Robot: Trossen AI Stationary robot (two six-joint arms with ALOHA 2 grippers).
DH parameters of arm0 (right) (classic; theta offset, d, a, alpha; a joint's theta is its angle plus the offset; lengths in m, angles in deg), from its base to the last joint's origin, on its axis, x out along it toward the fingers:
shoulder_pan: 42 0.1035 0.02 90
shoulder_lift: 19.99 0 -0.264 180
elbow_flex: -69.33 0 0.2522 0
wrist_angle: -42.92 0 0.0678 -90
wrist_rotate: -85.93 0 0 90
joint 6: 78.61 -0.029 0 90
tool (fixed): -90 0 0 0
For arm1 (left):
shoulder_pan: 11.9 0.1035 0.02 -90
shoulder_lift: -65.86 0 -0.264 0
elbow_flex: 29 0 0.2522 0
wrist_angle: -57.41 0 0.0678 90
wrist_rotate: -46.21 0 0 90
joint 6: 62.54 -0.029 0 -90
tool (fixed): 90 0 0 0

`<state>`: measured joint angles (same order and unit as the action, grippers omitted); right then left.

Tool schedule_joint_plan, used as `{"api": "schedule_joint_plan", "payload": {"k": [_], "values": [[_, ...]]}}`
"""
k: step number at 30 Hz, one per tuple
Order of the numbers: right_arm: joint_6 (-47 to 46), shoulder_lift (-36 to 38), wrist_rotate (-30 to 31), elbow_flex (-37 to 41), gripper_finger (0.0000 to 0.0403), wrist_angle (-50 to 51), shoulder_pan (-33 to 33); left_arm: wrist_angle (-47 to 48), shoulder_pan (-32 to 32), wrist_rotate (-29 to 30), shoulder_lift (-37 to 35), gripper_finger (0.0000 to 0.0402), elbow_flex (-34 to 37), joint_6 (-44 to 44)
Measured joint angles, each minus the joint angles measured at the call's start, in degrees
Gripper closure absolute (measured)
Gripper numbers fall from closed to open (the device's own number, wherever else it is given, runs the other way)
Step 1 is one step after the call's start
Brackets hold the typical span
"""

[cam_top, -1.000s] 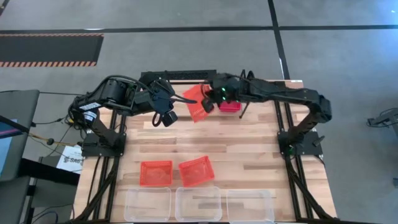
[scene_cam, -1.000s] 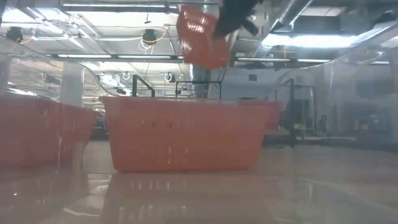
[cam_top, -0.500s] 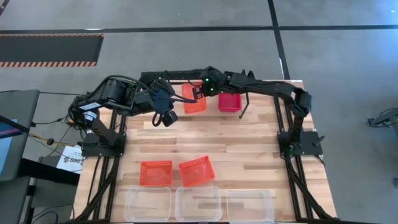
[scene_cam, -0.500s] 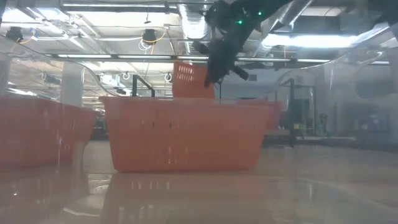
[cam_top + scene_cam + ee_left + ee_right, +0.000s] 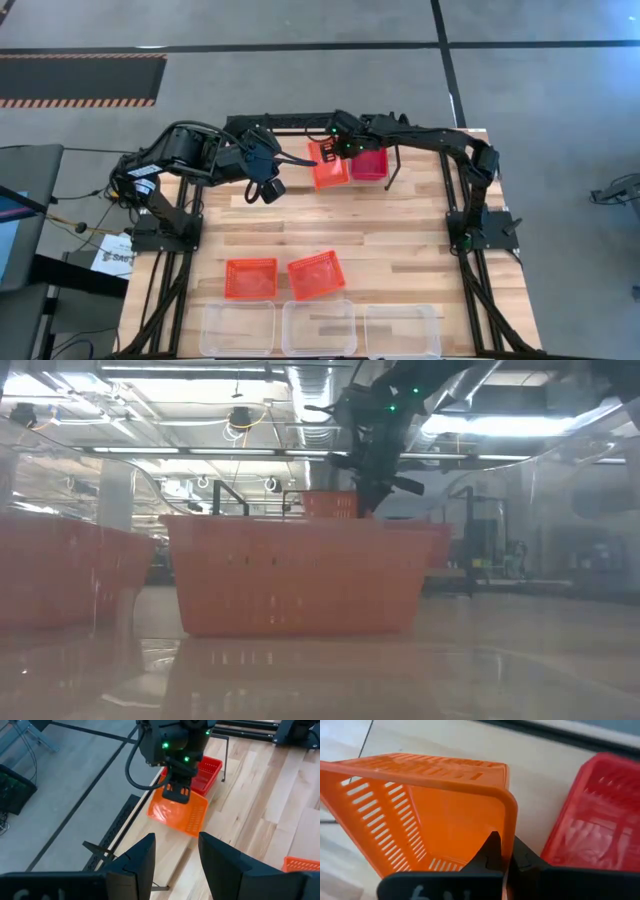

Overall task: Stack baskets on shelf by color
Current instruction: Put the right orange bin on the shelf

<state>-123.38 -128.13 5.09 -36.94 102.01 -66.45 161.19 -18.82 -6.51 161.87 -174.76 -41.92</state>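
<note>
High view shows the right hand [image 5: 333, 152], clamped on the orange basket's [image 5: 329, 168] rim, has lowered it beside the red basket [image 5: 369, 163] at the counter's [image 5: 400, 240] far edge, while the open left hand [image 5: 268, 187] waits nearby.

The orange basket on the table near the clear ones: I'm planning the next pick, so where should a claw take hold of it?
Likely the rim of one wall, from above. The orange basket sits upright and open-topped beside another orange basket, so its thin rim is free. One finger inside and one outside, as the right claw pinches its own basket, suits the mesh wall.
</note>
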Motion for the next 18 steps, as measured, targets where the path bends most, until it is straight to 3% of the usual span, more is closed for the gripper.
{"api": "schedule_joint_plan", "payload": {"k": [18], "values": [[-2.6, 0.1, -0.6, 2.1, 0.0399, 2.4, -3.1, 0.0, 0.0, 0.0, 0.0, 0.0263, 0.0, 0.0]]}}
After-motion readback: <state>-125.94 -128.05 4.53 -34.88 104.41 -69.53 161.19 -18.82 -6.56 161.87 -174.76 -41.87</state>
